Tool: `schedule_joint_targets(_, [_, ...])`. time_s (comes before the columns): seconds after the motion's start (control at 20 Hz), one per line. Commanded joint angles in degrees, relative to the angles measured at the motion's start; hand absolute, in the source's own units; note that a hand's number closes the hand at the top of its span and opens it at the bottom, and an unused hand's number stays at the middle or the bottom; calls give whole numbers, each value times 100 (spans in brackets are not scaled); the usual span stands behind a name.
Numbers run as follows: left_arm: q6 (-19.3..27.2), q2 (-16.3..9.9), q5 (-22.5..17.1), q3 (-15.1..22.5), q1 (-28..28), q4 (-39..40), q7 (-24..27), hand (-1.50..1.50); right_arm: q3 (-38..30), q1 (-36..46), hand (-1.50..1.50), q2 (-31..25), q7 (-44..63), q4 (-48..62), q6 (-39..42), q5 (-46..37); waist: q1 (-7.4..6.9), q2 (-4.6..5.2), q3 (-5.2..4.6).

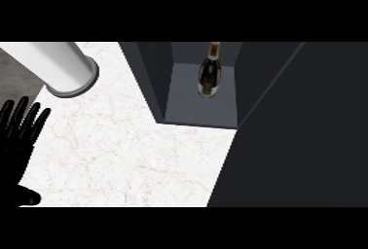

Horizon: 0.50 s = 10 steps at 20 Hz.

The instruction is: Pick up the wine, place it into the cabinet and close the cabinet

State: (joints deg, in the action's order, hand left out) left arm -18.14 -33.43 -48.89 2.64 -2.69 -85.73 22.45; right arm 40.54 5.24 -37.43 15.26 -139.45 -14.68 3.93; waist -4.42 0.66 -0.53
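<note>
I see the wine bottle (209, 72) standing inside the open cabinet (201, 109), well right of my left hand (18, 131). Its fingers are straight and spread, holding nothing.

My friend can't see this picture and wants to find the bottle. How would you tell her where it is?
Find the dark grey open cabinet at the top right of the white marble counter. On its grey shelf stands a dark glass wine bottle with a gold-wrapped neck. It is the only thing inside; the big white cylinder sits outside on the counter.
</note>
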Motion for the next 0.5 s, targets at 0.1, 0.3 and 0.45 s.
schedule_joint_targets(0.1, [21,-82,-80,-134,246,158,-148,-150,434,1501,150,1632,1015,620,-238,445,4,-3,2])
schedule_joint_targets(0.3, [-112,-116,7,-165,210,291,-86,-150,199,2854,150,2809,1685,1669,-533,367,35,-19,1])
schedule_joint_targets(0.45, [-388,-245,-205,-438,-44,345,-42,-150,-109,3849,150,3618,2149,2641,-639,284,166,-60,27])
